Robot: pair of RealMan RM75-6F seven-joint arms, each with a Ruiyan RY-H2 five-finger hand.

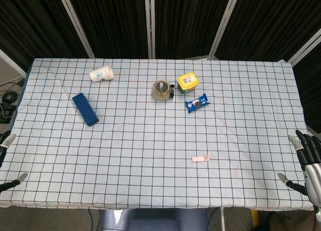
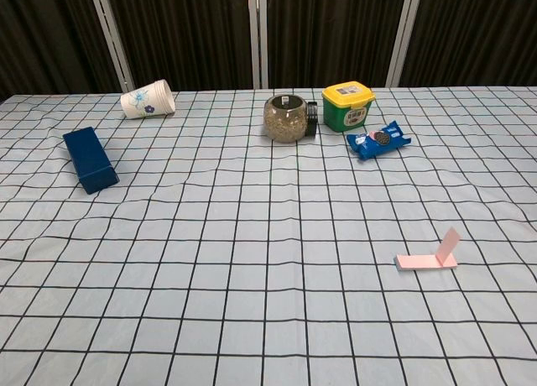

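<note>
Head view is showing my right hand (image 1: 307, 163) waiting at the right edge of the table (image 1: 150, 181), fingers spread and holding nothing. My left hand (image 1: 7, 160) is barely peeking in at the left edge — only a couple of fingertips are showing, apart from each other, with nothing between them. Neither hand is appearing in the chest view.

Nearest to my right hand is the small pink folded card (image 2: 430, 258), lying flat on the checked cloth with one flap standing up, well apart from the blue snack packet (image 2: 379, 142), the yellow-lidded tub (image 2: 348, 106) and the glass jar (image 2: 288, 119) further back.

I am judging that a thing this thin wants a pinch on the raised flap rather than a scrape along the cloth — coming in low from the right, wrist turned so thumb and a finger are meeting on the flap. Pressing down would likely bunch the cloth.
</note>
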